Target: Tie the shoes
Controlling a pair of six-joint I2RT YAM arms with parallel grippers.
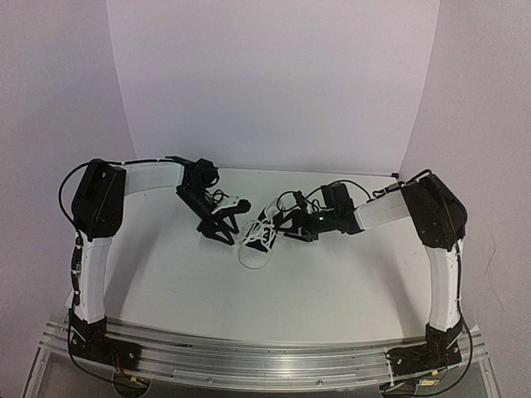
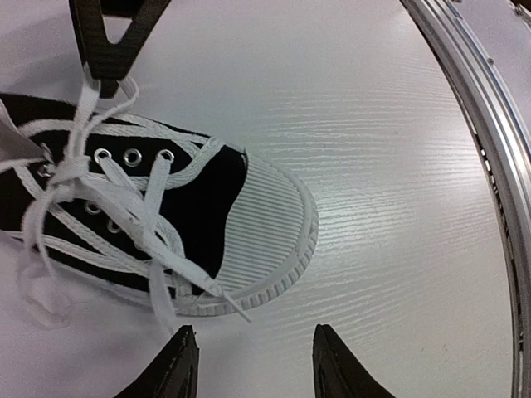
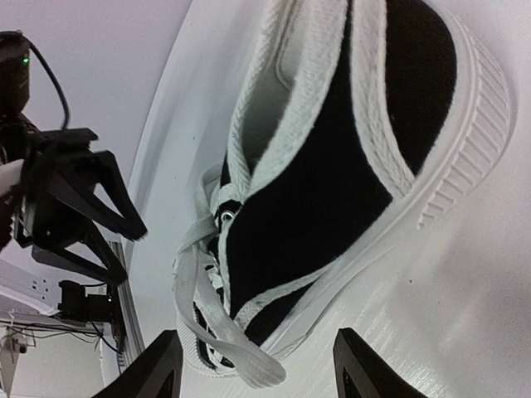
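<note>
My left end effector (image 2: pixel 253 369) stands spread, with only bare surface (image 2: pixel 390 191) between its two dark fingertips. It hovers just beside the toe of the sneaker (image 2: pixel 199 199) and touches nothing that I can see. The white ribbed toe cap (image 2: pixel 270 224) sits just ahead of those fingertips, and one loose lace end trails off it toward them.

My right end effector (image 3: pixel 261 373) is also spread. It is down by the sneaker's laces, where I look along the black canvas side and into the opening. A flat loop of the white laces (image 2: pixel 124 199) hangs low between its fingers. I cannot tell whether either finger touches that loop. In the left wrist view a strand rises right up to one right fingertip, though I cannot see an actual pinch.

The sneaker stands near the middle of the surface, between the two arms, with its toe toward the near edge. The laces lie in a loose tangle across the eyelets. The metal rail (image 2: pixel 477 141) runs along that near edge.
</note>
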